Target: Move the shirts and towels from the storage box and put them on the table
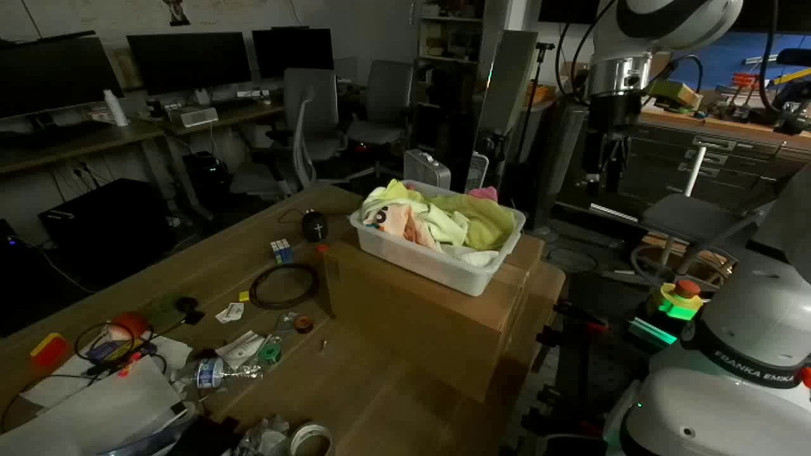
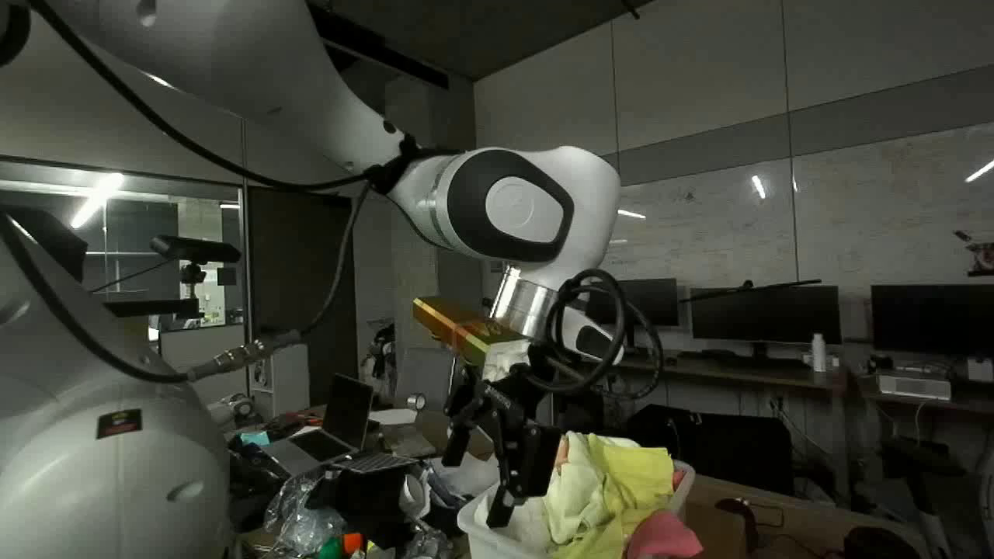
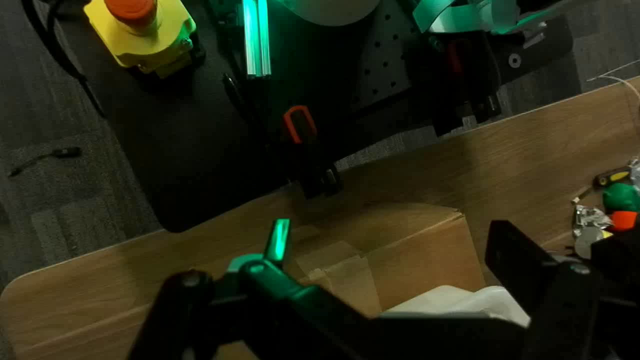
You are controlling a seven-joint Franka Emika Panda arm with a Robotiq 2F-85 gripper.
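Observation:
The storage box (image 1: pixel 421 261), a white plastic tub, rests on top of a cardboard box that stands on the wooden table (image 1: pixel 380 415). Heaped inside it are the shirts and towels (image 1: pixel 447 218): yellow-green, pale, peach printed and pink cloth, rising above the rim. In an exterior view the pink piece (image 2: pixel 662 536) hangs at the tub's rim. My gripper (image 1: pixel 603 182) points down in the air, apart from the tub and to its side. In the wrist view the jaws stand wide apart with nothing between them, and a white corner of the tub (image 3: pixel 445 302) shows beyond; the cloths are hidden there.
The cardboard box (image 1: pixel 405 316) raises the tub above the tabletop. On the table lie a puzzle cube (image 1: pixel 282 251), a black speaker (image 1: pixel 315 226), a coiled cable (image 1: pixel 284 304), a plastic bottle (image 1: pixel 212 373) and papers. A clamp (image 3: pixel 310 165) sits at the table's edge beside the robot's stand.

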